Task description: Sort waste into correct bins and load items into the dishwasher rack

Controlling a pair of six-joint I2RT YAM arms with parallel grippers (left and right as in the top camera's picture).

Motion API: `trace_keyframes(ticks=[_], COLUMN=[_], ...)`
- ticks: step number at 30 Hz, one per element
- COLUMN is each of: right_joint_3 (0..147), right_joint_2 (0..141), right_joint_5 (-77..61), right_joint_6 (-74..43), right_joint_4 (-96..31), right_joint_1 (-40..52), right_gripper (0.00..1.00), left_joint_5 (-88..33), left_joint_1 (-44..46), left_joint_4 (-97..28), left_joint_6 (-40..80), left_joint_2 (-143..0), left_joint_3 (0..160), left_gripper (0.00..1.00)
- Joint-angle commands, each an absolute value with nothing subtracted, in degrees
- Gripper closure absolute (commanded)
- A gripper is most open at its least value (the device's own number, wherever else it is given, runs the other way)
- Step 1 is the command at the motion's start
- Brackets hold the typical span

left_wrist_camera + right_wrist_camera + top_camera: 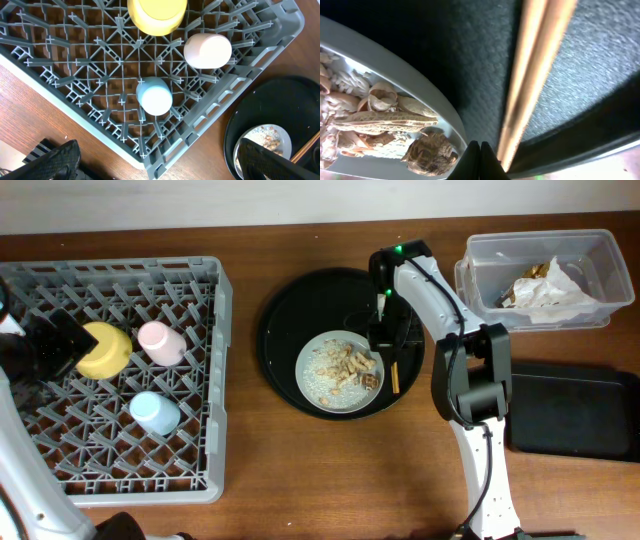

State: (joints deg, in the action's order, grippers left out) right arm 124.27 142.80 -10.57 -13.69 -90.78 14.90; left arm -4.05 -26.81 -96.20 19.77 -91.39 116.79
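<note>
The grey dishwasher rack (pixel 200 470) on the left holds an upturned yellow bowl (pixel 103 350), a pink cup (pixel 160 342) and a light-blue cup (pixel 155 412). My left gripper (pixel 160 170) hovers high over the rack, open and empty. The speckled plate (pixel 322 385) lies on the round black tray (pixel 300 300) and carries beige food scraps (pixel 350 365). Wooden chopsticks (pixel 395 377) rest on the tray to the plate's right. My right gripper (pixel 480 160) is shut on nothing, its tips down on the tray between the plate rim (pixel 420 85) and the chopsticks (pixel 535 75).
A clear plastic tub (pixel 480 270) at the back right holds a crumpled white napkin (pixel 555 295) and a brown-gold wrapper (pixel 530 272). A flat black container (pixel 575 410) lies in front of it, to the right of the right arm.
</note>
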Motion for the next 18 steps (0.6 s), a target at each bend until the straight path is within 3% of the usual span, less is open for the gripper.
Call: trace_keyframes(ticks=[1, 7, 11, 18], right_joint_3=[125.2, 135.8, 139.3, 133.9], right_joint_2=[143.2, 143.1, 143.1, 143.7], right_joint_5=[-12.6, -6.7, -5.3, -4.1], right_joint_6=[-13.3, -14.4, -9.2, -9.5], right_joint_4=[-89.6, -89.9, -90.0, -82.9], right_joint_1=[15.4, 13.3, 11.2, 9.7], right_gripper=[0.96, 0.95, 0.76, 0.76], left_joint_5=[-3.6, -3.6, -3.6, -3.6], left_joint_1=[-26.9, -26.9, -26.9, -26.9], left_joint_4=[-96.1, -96.1, -96.1, -96.1], left_joint_6=[20.3, 20.3, 20.3, 20.3], left_joint_2=[-91.4, -91.4, -91.4, -91.4], left_joint_3=[116.8, 116.8, 116.8, 116.8], left_gripper=[0.00, 0.00, 0.00, 0.00])
